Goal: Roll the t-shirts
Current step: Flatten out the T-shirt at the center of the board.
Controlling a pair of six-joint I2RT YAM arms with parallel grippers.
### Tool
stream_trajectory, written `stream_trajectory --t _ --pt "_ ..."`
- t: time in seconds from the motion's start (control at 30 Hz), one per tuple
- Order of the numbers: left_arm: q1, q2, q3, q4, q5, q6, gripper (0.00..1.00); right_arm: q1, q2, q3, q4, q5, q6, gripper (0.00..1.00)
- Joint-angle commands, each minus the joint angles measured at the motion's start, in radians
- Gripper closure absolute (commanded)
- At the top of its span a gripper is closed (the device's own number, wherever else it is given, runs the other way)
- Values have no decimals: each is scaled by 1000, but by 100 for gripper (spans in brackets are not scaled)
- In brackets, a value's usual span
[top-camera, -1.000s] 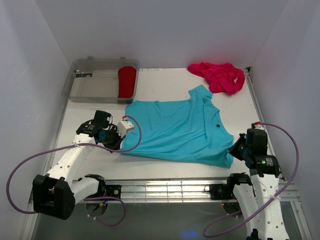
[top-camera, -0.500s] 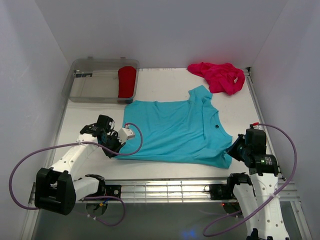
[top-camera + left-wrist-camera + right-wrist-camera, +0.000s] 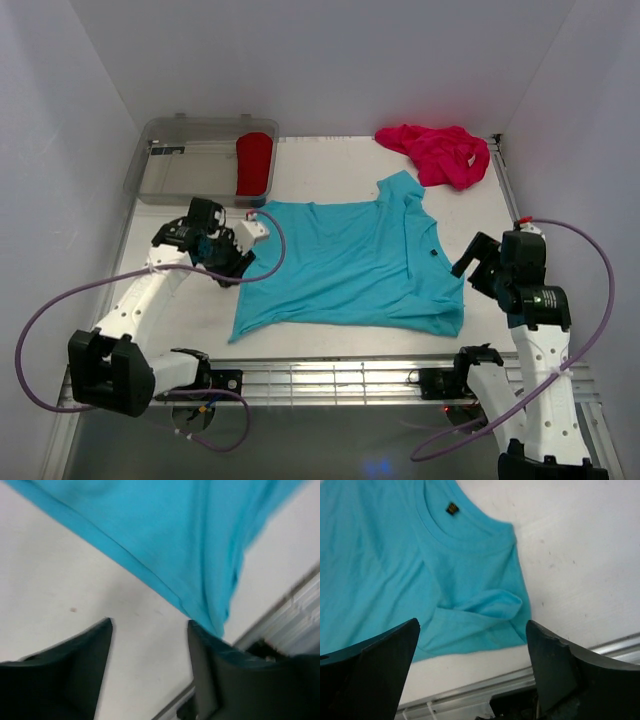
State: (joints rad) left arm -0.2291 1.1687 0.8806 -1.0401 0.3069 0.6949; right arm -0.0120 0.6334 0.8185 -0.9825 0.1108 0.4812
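Three soft cloth t-shirts are in view. One turquoise-blue short-sleeved t-shirt [image 3: 350, 265] lies spread flat in the middle of the white surface [image 3: 330, 165]. Its round collar points toward the right side and its hem toward the left. The sleeve at the near right corner is a little folded.

The left gripper [image 3: 228, 262] is at the hem side, just beside the cloth. In the left wrist view its dark fingers [image 3: 95, 650] stand apart with only bare surface between them, and the shirt's edge reaches the tip of one finger. It holds nothing. The right gripper [image 3: 472, 268] hangs just beside the collar, spread wide and holding nothing.

One crumpled magenta-pink t-shirt [image 3: 440, 152] lies at the far right corner. One red t-shirt [image 3: 254, 164], in a compact bundle, rests inside a clear plastic bin [image 3: 180, 175] at the far left.
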Motion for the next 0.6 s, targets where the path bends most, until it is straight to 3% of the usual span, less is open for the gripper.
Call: stream_trajectory --t 0.0,0.03,0.07,0.1,0.13,0.17,0.33,0.43,0.57 --pt "13 115 171 247 -84 -197 52 -3 103 85 250 44 -94 11" --pt "13 158 196 285 -127 -269 61 -3 182 87 298 27 -136 53" --pt "13 239 225 342 -135 -291 69 -3 227 94 338 4 -150 74" --pt "13 276 238 363 -135 -302 78 -3 273 99 404 -8 -159 85" --pt "11 310 250 382 -131 -314 79 -2 372 111 425 -14 -179 88" --pt "10 368 271 409 -117 -317 78 0 420 140 441 -35 -193 84" --pt "-33 483 316 472 -178 -357 47 10 699 223 530 -48 -271 48" --pt "-35 534 310 520 -219 -397 37 10 819 258 590 -39 -309 34" --pt "-33 588 273 604 -288 -425 34 10 983 346 619 -62 -340 29"
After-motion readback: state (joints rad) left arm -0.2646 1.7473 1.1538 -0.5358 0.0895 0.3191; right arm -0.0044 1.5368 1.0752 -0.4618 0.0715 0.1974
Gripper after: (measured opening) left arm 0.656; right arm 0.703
